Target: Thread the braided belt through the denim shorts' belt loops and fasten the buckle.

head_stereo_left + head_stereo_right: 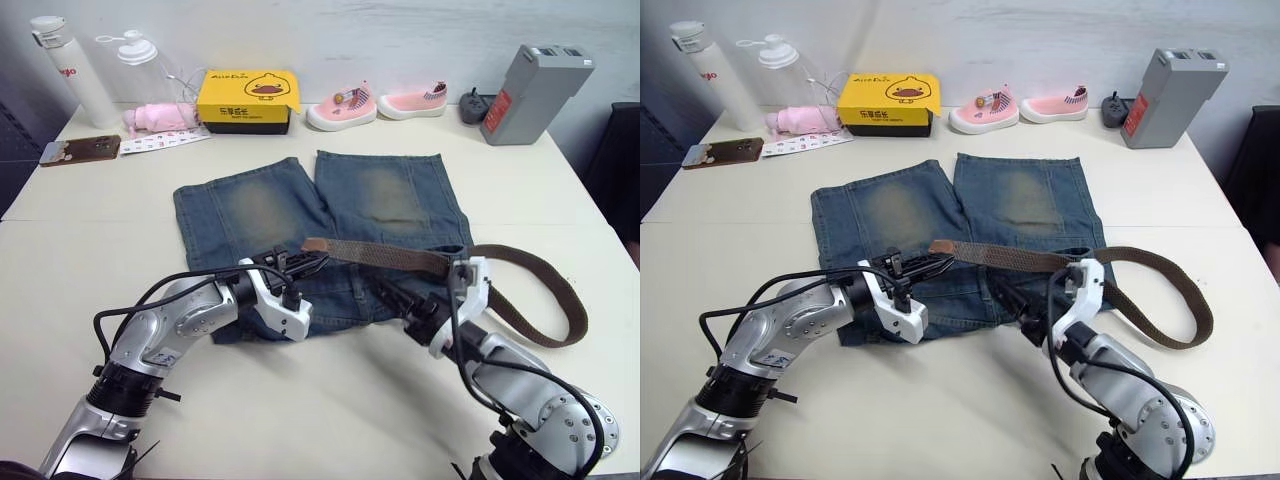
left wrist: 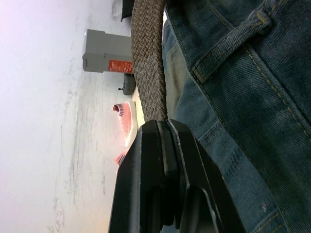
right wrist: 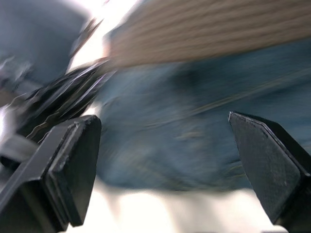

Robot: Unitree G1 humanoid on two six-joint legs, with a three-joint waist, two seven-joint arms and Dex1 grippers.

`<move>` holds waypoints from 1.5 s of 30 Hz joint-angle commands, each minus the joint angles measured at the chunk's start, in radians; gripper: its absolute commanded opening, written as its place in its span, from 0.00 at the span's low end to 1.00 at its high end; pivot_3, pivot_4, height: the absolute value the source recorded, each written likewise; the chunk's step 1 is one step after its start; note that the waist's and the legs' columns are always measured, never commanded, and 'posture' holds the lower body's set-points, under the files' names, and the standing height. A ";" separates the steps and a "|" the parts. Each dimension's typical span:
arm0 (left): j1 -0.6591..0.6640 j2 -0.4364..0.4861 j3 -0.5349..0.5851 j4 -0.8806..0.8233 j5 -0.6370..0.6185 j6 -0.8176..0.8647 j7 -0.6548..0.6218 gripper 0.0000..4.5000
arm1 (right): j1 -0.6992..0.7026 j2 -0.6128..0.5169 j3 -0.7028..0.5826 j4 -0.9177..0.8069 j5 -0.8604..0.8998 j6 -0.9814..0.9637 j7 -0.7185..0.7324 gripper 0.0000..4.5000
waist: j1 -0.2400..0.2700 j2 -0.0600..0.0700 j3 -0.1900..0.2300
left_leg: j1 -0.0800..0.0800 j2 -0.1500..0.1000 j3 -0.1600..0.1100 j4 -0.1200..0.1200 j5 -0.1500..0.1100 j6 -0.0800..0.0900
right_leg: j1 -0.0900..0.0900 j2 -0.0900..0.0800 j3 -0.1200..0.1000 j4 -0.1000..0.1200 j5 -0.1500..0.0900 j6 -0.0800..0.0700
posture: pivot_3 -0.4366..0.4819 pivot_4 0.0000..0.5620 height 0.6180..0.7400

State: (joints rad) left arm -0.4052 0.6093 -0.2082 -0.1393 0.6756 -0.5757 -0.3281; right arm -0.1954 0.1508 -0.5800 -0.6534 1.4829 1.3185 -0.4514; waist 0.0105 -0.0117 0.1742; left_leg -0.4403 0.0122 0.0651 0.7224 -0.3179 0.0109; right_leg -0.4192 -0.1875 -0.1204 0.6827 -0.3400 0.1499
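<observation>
- Centrally, denim shorts point(image 1: 320, 225) lie flat on table point(image 1: 90, 260).
- Left gripper point(image 2: 163, 127) jaws pinch braided belt point(image 1: 400, 258) near its tip.
- Right gripper point(image 3: 163, 145) jaws spread, lower center.

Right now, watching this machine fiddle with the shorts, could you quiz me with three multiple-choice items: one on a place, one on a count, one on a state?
1. Where does the yellow box stand?
A. at the table's far edge, beyond the denim shorts
B. on the shorts
C. beside the right pincer

2. How many pink shoes stand by the wall?
A. one
B. two
C. four

3. How is the left pincer set?
A. wide open over bare table
C. shut on the braided belt
B. shut on a bottle

Answers:
1 A, it stands past the shorts' leg hems.
2 B, a pair stands beside the box.
3 C, the left wrist view shows the woven strap clamped between its fingers, while the right pincer stands open.
</observation>
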 commanded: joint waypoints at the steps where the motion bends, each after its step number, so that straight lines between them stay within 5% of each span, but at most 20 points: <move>1: -0.006 0.003 0.012 -0.023 0.000 0.002 0.018 0.00 | 0.092 0.110 0.216 0.009 0.316 -0.312 -0.270 0.99 | -0.013 0.000 0.000 | 0.000 0.001 0.000 0.000 0.000 0.000 | -0.001 0.000 0.000 0.002 0.000 0.000 | 0.48 0.27 0.42; 12: -0.020 -0.006 0.002 -0.022 -0.001 0.005 0.019 0.00 | 0.108 -0.087 0.489 0.001 0.489 -0.666 -0.396 0.99 | -0.035 0.001 -0.001 | -0.004 0.004 0.003 0.000 -0.002 -0.001 | -0.012 0.000 0.005 0.014 -0.001 -0.001 | 0.48 0.27 0.42; 15: -0.016 -0.002 0.004 -0.024 -0.003 0.000 0.020 0.00 | 0.099 -0.123 0.501 0.008 0.466 -0.726 -0.374 0.81 | -0.038 0.001 -0.001 | -0.007 0.003 0.007 0.007 -0.003 0.002 | -0.014 -0.001 0.008 0.012 -0.001 -0.001 | 0.48 0.27 0.42; 23: -0.014 -0.006 0.003 -0.031 -0.005 0.007 0.021 0.00 | 0.086 -0.200 0.534 0.019 0.426 -0.813 -0.312 0.02 | -0.035 0.001 -0.001 | -0.007 0.004 0.008 0.010 -0.005 0.003 | -0.014 -0.001 0.008 0.013 -0.001 -0.001 | 0.48 0.27 0.42; 37: -0.013 -0.005 -0.001 -0.030 -0.008 0.010 0.018 0.00 | 0.059 -0.264 0.559 0.027 0.397 -0.876 -0.264 0.02 | -0.035 0.001 -0.001 | -0.007 0.005 0.008 0.010 -0.005 0.003 | -0.014 -0.001 0.008 0.013 -0.001 -0.001 | 0.48 0.27 0.42; 40: -0.012 -0.007 -0.002 -0.029 -0.008 0.013 0.019 0.00 | 0.061 -0.281 0.577 0.019 0.399 -0.873 -0.259 0.20 | -0.034 0.001 -0.001 | -0.007 0.005 0.008 0.010 -0.005 0.003 | -0.014 -0.001 0.008 0.013 -0.001 -0.001 | 0.48 0.27 0.42; 45: -0.012 -0.008 -0.003 -0.029 -0.011 0.014 0.018 0.00 | 0.057 -0.275 0.570 0.014 0.400 -0.904 -0.245 0.75 | -0.034 0.001 -0.001 | -0.007 0.005 0.008 0.010 -0.005 0.003 | -0.014 -0.001 0.008 0.013 -0.001 -0.001 | 0.48 0.27 0.42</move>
State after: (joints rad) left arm -0.4183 0.6041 -0.2141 -0.1426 0.6760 -0.5578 -0.3200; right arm -0.1279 -0.1286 -0.0048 -0.6066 1.8760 0.4320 -0.7158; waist -0.0236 -0.0107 0.1737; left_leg -0.4469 0.0173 0.0736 0.7327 -0.3226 0.0139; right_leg -0.4331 -0.1884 -0.1123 0.6954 -0.3407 0.1488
